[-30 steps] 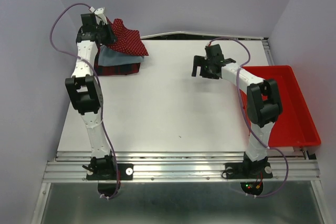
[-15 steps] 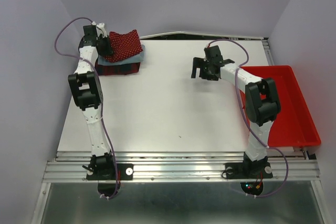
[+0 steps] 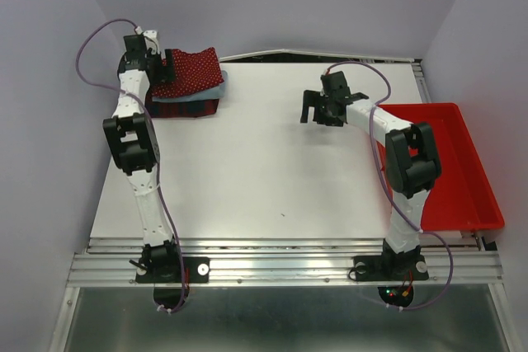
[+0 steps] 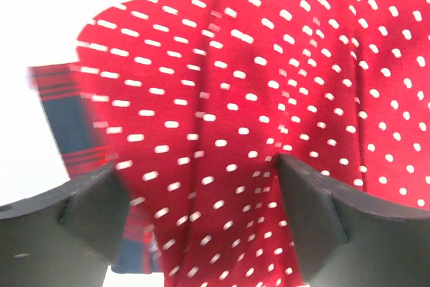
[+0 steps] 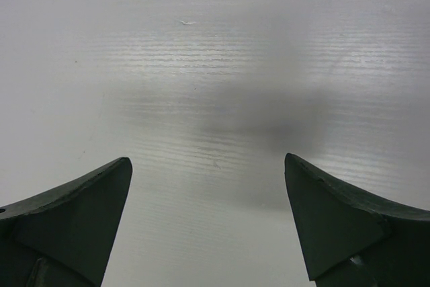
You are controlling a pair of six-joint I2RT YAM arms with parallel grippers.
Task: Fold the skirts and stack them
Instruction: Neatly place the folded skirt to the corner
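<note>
White arms [image 3: 148, 204], black joints [image 3: 129, 144], purple cables [image 3: 80, 55]

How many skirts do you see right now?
3, stacked at the far left: dotted red skirt on top, pale blue skirt beneath, plaid skirt at bottom. More could be hidden inside.

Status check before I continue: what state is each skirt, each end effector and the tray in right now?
Dotted skirt: folded, on top of the other two.
Pale blue skirt: folded, in the middle, only an edge showing.
Plaid skirt: folded, at the bottom, on the table.
Left end effector: open, over the dotted skirt.
Right end effector: open, empty, over bare table.
Red tray: at the table's right edge, nothing visible inside.
</note>
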